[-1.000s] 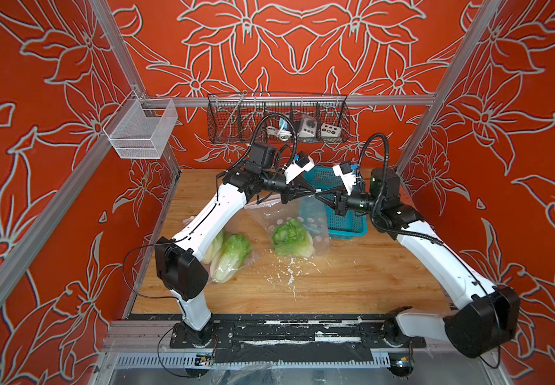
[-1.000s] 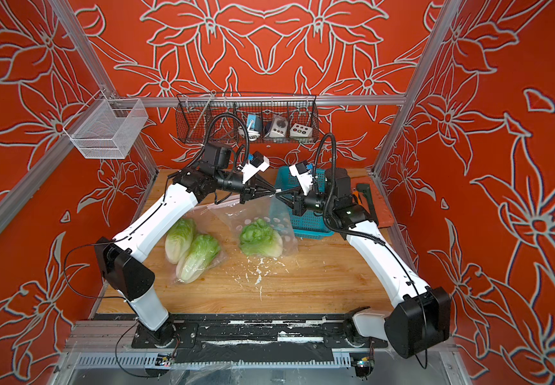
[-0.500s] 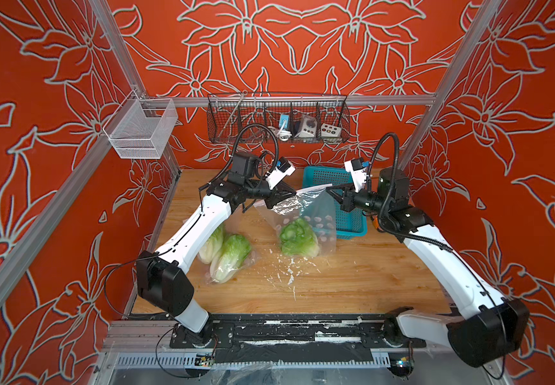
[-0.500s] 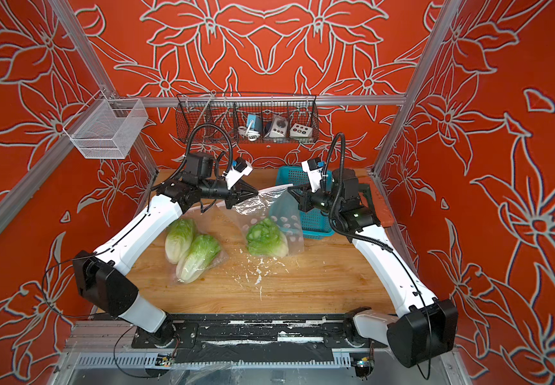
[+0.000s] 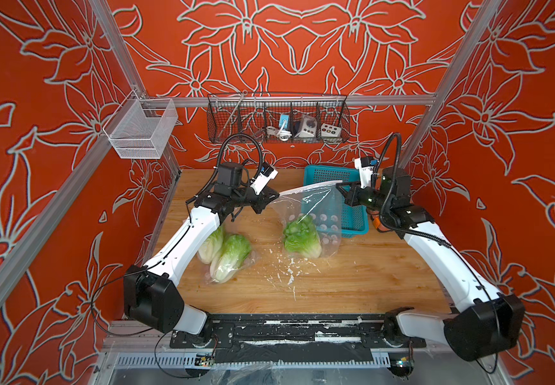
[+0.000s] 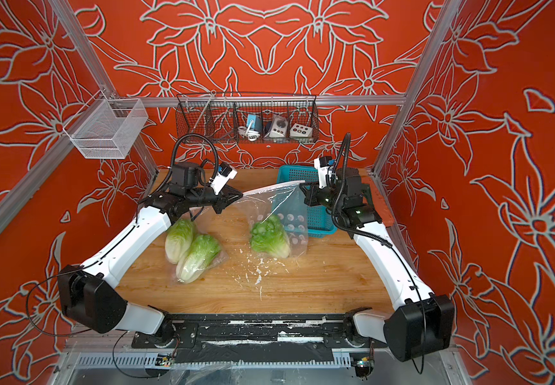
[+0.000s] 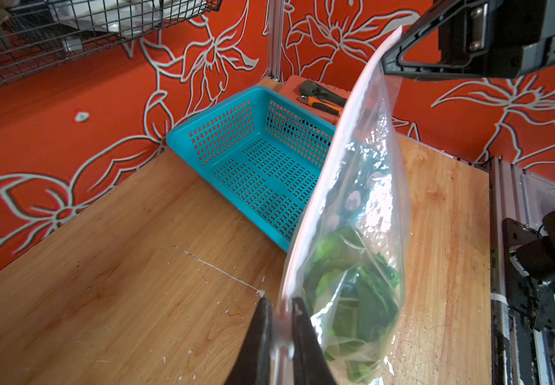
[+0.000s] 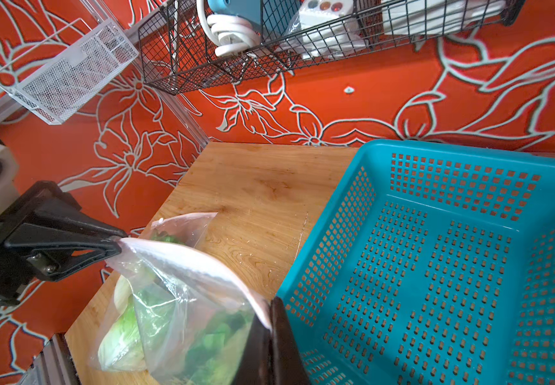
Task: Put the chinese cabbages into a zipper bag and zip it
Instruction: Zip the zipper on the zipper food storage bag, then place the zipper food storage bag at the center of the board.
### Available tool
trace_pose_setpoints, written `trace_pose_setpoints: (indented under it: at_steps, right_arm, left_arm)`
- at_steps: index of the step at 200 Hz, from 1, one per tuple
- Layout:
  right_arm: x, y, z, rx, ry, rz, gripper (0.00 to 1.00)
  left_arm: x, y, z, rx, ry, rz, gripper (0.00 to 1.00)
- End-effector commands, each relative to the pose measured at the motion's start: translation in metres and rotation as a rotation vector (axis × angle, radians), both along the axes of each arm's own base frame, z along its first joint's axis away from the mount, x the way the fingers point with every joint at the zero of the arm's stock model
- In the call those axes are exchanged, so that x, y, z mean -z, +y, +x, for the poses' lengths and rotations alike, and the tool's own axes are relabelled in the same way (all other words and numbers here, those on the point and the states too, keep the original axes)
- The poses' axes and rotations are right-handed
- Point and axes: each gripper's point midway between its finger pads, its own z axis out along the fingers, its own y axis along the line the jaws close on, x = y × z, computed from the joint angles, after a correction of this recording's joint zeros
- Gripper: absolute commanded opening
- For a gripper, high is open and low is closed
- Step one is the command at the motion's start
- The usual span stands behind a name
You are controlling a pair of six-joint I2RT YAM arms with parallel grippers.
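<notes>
The zipper bag (image 5: 316, 205) is pinched at its top corners by the left fingers (image 7: 257, 340) and right fingers (image 8: 281, 336). One chinese cabbage (image 5: 302, 237) is contained, apparently resting on the worktop (image 5: 352, 276); two chinese cabbages (image 5: 230, 252) are left outside.

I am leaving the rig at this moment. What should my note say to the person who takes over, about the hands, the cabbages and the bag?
The left hand is shut on one end of the top strip of the zipper bag. The right hand is shut on the opposite end. The bag hangs stretched between them.
One cabbage is inside the bag. The other two cabbages lie side by side on the table by the left arm, outside this bag.
Done: all three are packed, the other two in another bag.
Left: check the zip. I cannot tell whether the strip is sealed now.
</notes>
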Motion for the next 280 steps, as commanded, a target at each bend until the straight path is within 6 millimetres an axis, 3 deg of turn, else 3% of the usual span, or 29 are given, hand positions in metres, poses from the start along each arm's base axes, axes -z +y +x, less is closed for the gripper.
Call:
trace_pose_setpoints:
  at_steps: [1,19,39,65,94,107,154,189,205,233,247,263,280]
  right_arm:
    - [-0.002,-0.003,-0.001,0.001,0.001,0.033,0.2]
    - [0.025,-0.011,-0.016,0.016,0.047,-0.014,0.39]
    - [0.049,-0.017,-0.038,0.012,0.075,-0.04,0.55]
    - [0.082,-0.009,-0.059,-0.038,0.125,-0.032,0.67]
    - [0.108,0.025,-0.062,-0.127,0.156,-0.017,0.67]
    - [0.119,0.045,-0.061,-0.161,0.176,-0.045,0.63]
    - [0.147,0.126,-0.056,-0.248,0.252,-0.111,0.5]
    - [0.179,0.173,-0.065,-0.271,0.364,-0.216,0.48]
    - [0.182,0.166,-0.066,-0.244,0.368,-0.304,0.52]
    - [0.165,0.107,-0.071,-0.141,0.279,-0.562,0.6]
    - [0.154,0.09,-0.08,-0.147,0.236,-0.616,0.63]
    - [0.153,0.096,-0.096,-0.216,0.25,-0.575,0.63]
    - [0.167,0.121,-0.107,-0.271,0.282,-0.482,0.62]
  left_arm:
    - [0.001,0.002,0.005,-0.018,0.028,-0.037,0.12]
    - [0.015,0.008,0.019,-0.088,0.064,-0.022,0.12]
    - [0.036,0.035,0.048,-0.266,0.125,0.015,0.12]
    - [0.05,0.063,0.067,-0.409,0.194,0.016,0.13]
    - [0.05,0.066,0.063,-0.436,0.2,-0.029,0.13]
    - [0.054,0.076,0.064,-0.482,0.218,-0.031,0.13]
    - [0.074,0.161,0.077,-0.794,0.316,-0.106,0.15]
    - [0.063,0.167,0.092,-0.821,0.301,-0.091,0.23]
    - [0.066,0.171,0.093,-0.832,0.319,-0.051,0.31]
    - [0.057,0.191,0.073,-0.937,0.281,-0.01,0.43]
    - [0.049,0.183,0.055,-0.918,0.272,-0.058,0.45]
    - [0.045,0.16,0.035,-0.869,0.261,-0.106,0.46]
    - [0.046,0.132,0.012,-0.816,0.239,-0.152,0.46]
